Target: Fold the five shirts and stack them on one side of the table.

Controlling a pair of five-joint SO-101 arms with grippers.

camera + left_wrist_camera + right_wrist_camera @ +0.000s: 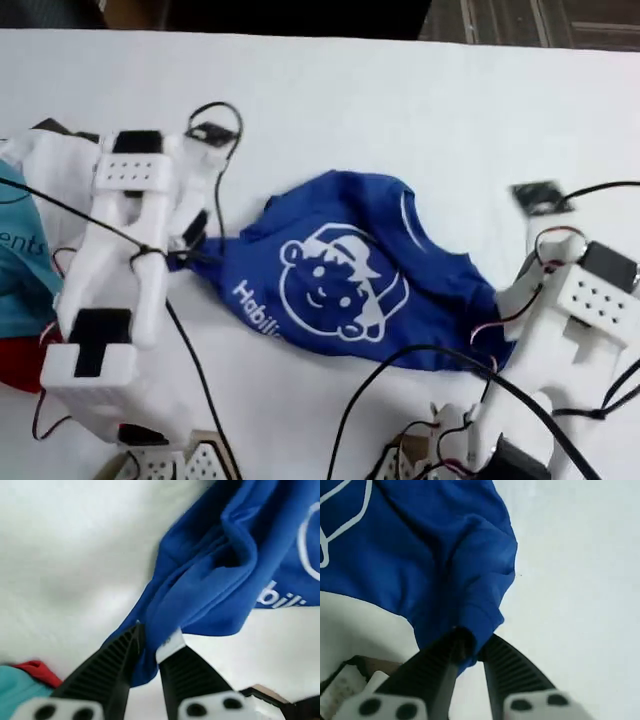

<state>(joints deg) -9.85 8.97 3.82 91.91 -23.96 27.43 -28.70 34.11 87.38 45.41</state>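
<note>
1. The broad white table (420,110) is stretching under everything, from my arms to the far edge.
2. The crumpled royal-blue cotton shirt (340,270) with a white cartoon face printed on it is lying near the table's middle; it is spreading between my two arms with the print facing up.
3. A teal fabric shirt (18,250) with dark lettering is lying at the table's left edge, beside my left arm; a white garment (50,155) is sitting just behind it and a red piece of cloth (15,368) just in front, both partly hidden by that arm.
4. My left gripper (152,640), with black ribbed fingers on a white body, is clamping a bunched fold at the blue shirt's left end; the fabric is filling the gap between the fingers.
5. My right gripper (472,647) is pinching the shirt's right end; its fingers are closing tight on a thick rolled hem, low over the table.
</note>
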